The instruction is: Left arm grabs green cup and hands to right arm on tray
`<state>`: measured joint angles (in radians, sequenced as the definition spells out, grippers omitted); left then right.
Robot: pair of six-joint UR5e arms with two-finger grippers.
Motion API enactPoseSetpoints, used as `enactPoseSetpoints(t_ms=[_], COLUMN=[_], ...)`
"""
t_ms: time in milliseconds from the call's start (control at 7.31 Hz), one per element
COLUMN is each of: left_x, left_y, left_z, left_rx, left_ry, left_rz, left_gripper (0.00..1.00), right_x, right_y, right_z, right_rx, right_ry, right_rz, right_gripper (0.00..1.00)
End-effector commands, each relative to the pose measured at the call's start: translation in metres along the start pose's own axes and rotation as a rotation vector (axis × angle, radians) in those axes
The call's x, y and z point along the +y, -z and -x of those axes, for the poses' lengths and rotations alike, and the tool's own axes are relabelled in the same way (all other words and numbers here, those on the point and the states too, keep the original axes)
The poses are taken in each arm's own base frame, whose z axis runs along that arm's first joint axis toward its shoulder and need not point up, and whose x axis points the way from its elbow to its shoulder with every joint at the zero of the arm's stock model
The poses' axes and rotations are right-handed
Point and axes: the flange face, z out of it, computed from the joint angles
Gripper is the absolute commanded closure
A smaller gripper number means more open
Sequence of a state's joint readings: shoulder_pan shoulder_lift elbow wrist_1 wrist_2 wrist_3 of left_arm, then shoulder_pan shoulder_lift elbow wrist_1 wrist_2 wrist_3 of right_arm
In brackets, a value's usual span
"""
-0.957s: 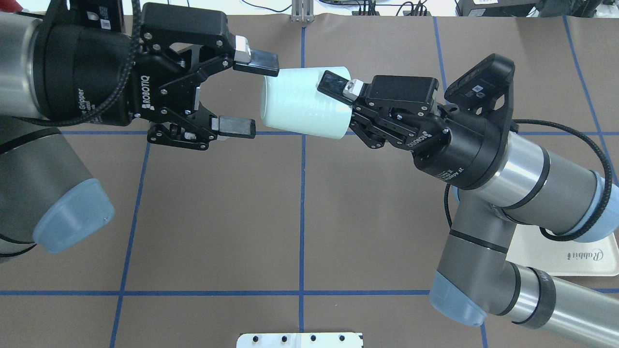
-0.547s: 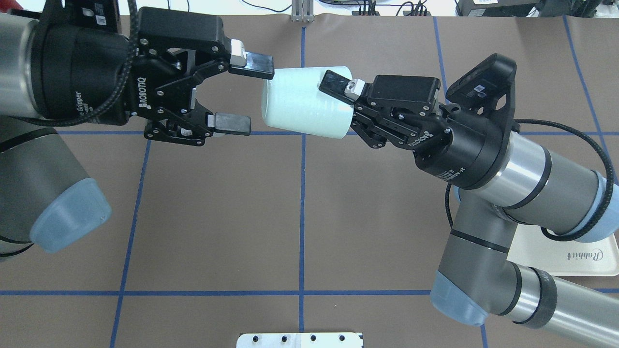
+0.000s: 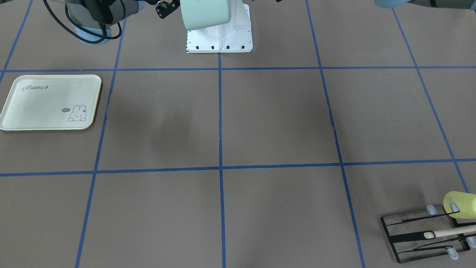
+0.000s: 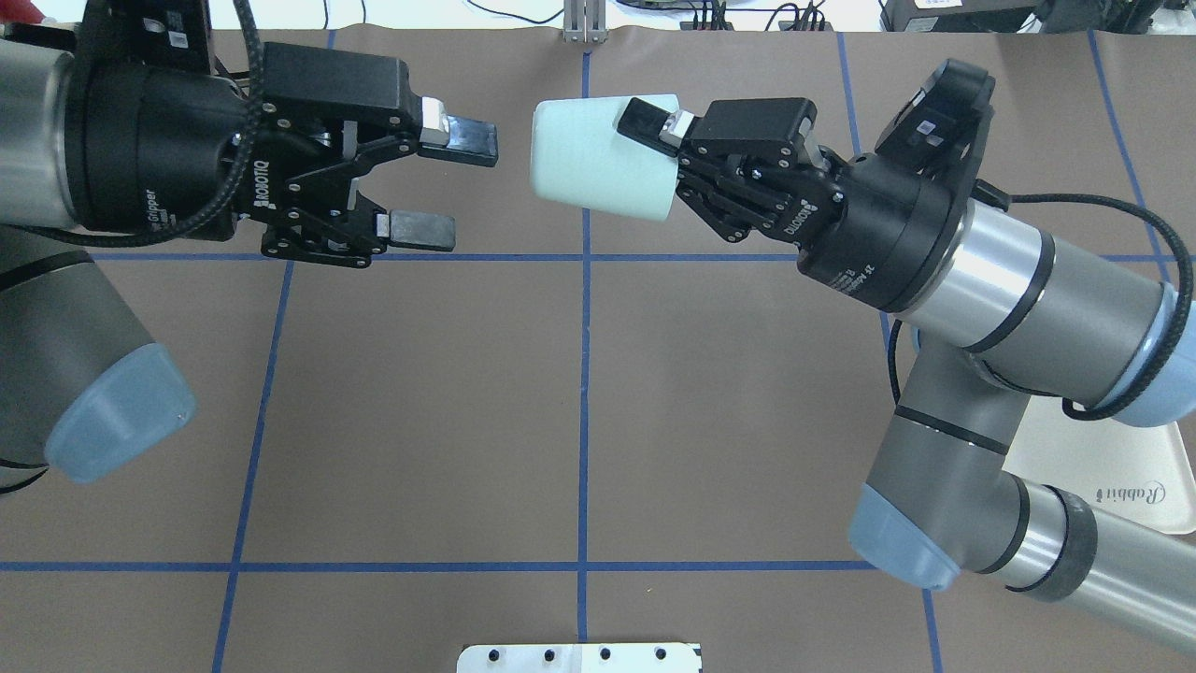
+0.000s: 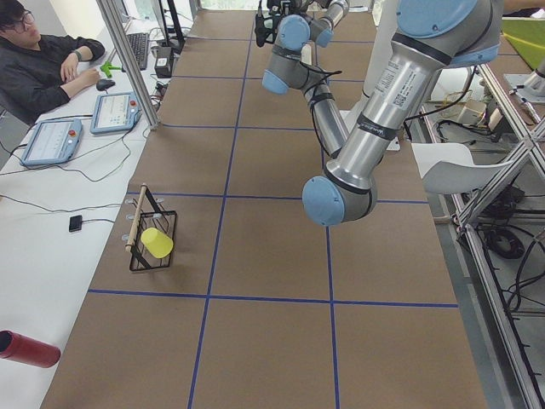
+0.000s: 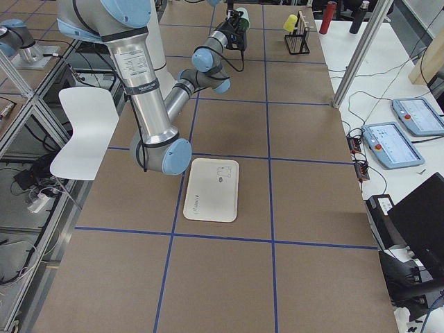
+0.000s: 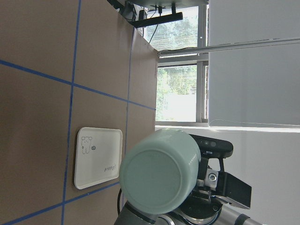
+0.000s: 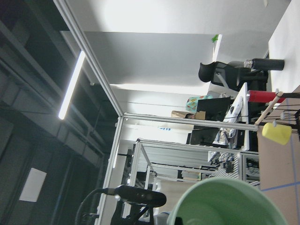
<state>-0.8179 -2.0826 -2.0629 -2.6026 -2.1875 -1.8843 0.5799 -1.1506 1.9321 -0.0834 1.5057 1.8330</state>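
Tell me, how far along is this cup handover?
The handover looks done: the right gripper grips the cup in mid-air, and the left gripper is open, apart from it. Left to do: set the cup on the tray, which is bare.

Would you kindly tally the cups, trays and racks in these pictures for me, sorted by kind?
Cups: 2, a pale mint-green plastic tumbler and a yellow plastic cup
Trays: 1, a pale cream rectangular tray
Racks: 1, a black wire rack
Total: 4
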Motion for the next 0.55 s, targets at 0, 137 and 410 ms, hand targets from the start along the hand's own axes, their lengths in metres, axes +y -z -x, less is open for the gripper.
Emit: enactPoseSetpoints(t_ms=[0, 137, 410], left_x=[-0.018, -0.024, -0.043], left_y=[0.008, 0.004, 0.009], left_z=[0.019, 0.024, 0.039], left_rx=[-0.094, -0.159, -0.288], left_ry=[-0.081, -0.106, -0.196], left_rz=[-0.047, -0.059, -0.087], left_gripper=[0.00, 0.00, 0.00], right_x=[-0.045, -0.067, -0.103], right_y=[-0.009, -0.008, -0.006], right_z=[-0.004, -0.001, -0.009], right_rx=[0.236, 0.331, 0.550], right_ry=[0.064, 0.081, 0.187], right_rz=[-0.037, -0.027, -0.020], right_gripper=[1.00, 1.00, 1.00])
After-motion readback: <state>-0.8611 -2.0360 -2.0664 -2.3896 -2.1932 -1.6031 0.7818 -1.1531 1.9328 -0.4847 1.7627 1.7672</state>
